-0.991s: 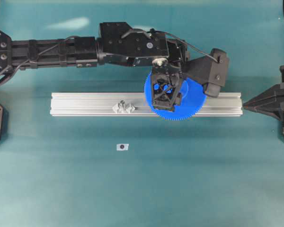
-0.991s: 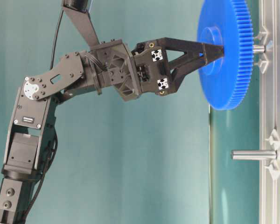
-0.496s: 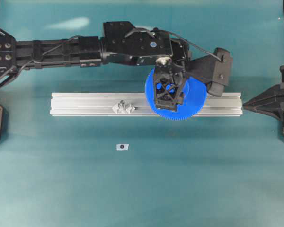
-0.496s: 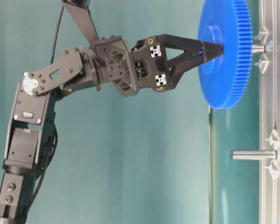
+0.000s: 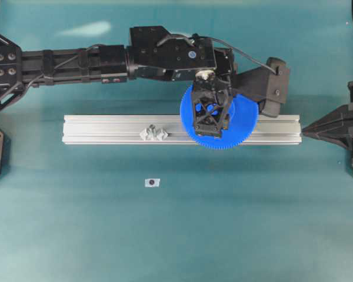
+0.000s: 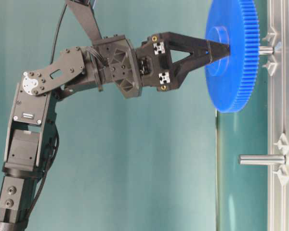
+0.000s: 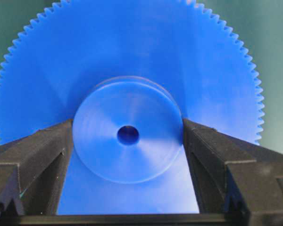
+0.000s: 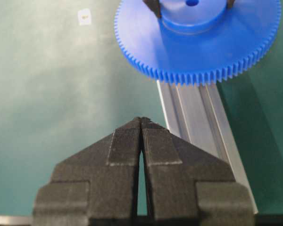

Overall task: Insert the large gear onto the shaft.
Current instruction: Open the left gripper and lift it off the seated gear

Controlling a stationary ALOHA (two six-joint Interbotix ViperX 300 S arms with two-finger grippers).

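Left gripper (image 7: 127,136) pinches large gear (image 7: 132,61) (shaft (image 6: 266,49) mostly hidden).

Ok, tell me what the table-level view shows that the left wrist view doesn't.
Only the table-level view shows the shaft poking out behind the large gear, a second, bare pin further along the aluminium rail, and the left arm itself. Only the left wrist view shows the gear's centre hole and both fingers pressed against the hub's sides. Both show the left gripper holding the blue gear by its raised hub.

Smooth blue plastic large gear (image 7: 127,70)
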